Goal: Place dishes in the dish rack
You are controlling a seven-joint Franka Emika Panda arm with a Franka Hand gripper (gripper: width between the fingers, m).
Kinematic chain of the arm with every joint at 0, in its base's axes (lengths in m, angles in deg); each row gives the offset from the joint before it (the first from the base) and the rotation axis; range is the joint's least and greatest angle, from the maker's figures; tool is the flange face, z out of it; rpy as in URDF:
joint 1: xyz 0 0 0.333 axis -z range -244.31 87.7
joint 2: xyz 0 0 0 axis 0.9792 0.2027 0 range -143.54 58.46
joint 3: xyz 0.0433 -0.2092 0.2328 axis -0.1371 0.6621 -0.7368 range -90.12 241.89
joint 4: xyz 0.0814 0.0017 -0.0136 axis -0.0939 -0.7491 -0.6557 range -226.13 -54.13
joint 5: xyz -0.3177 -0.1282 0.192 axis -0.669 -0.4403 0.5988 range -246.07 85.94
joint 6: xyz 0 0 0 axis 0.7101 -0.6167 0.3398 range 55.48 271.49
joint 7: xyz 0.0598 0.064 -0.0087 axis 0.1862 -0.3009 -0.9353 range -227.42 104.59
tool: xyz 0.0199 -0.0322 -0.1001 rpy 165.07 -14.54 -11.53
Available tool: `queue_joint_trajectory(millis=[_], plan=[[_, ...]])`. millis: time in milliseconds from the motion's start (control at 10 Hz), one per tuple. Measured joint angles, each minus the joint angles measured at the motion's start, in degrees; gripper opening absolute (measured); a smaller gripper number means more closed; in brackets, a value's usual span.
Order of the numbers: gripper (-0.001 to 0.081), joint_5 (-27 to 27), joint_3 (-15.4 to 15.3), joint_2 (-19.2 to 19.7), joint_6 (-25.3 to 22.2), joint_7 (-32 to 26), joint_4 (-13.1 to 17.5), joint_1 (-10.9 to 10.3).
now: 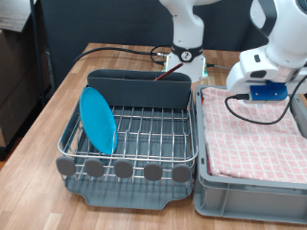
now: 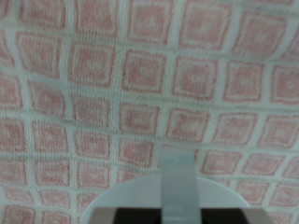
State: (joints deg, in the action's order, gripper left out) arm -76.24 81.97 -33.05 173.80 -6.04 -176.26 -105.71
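Rack on tabletop, left of bin. Plate already upright at rack's left: stiff, smooth, likely fragile, best taken by rim. Pincer over cloth; nearly shut. White mug in pincer; spoon unseen.

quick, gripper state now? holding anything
gripper: nearly shut; it hangs over the checkered cloth in the grey bin, and a white mug shows between its fingers.
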Motion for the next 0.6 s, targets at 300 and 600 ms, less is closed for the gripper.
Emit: queue_joint_trajectory(millis=[300,600], plan=[[0.0072,-4.74,1.32,-3.6,3.32,3.23,-0.04,-0.12],[0.0072,-5.97,2.01,-2.95,2.68,3.63,1.21,0.03]])
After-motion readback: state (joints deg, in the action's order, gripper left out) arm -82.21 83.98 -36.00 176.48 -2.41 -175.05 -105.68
